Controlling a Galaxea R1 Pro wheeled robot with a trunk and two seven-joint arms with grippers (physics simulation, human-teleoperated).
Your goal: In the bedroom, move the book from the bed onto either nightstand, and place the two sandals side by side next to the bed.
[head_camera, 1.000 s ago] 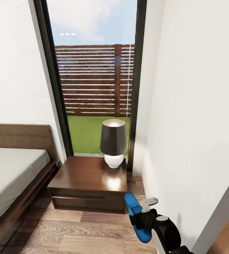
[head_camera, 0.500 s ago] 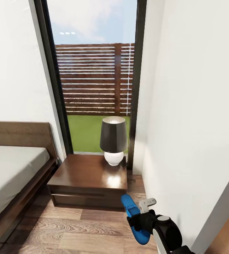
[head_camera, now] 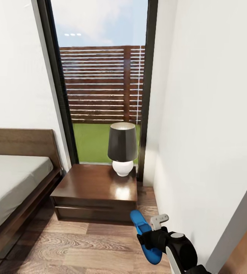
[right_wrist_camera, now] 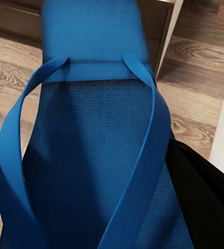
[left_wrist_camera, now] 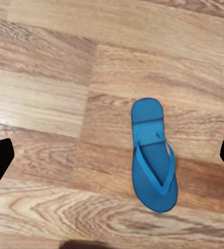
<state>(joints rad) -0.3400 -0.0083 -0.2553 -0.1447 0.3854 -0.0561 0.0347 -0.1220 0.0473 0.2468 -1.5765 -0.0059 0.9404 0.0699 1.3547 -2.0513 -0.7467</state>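
Observation:
My right gripper [head_camera: 151, 239] is shut on one blue sandal [head_camera: 140, 222], held above the wood floor just in front of the nightstand's right corner. In the right wrist view that sandal [right_wrist_camera: 91, 129] lies strap side up between the black fingers [right_wrist_camera: 195, 187]. The other sandal [left_wrist_camera: 152, 179] lies flat on the floor planks below my left gripper [left_wrist_camera: 113, 158], which is open and well above it. The dark brown nightstand [head_camera: 95, 186] stands between the bed [head_camera: 13, 179] and the wall. The book is out of view; the stretch of mattress that shows is bare.
A lamp [head_camera: 122, 146] with a dark shade and white base stands on the nightstand's back right. A tall black-framed window [head_camera: 102, 83] is behind it. A white wall [head_camera: 207, 133] runs close along my right arm. Open floor [head_camera: 70, 247] lies between bed and nightstand front.
The head view has shifted a little, so the nightstand and lamp sit slightly higher in the picture. My right gripper still holds the sandal in about the same place.

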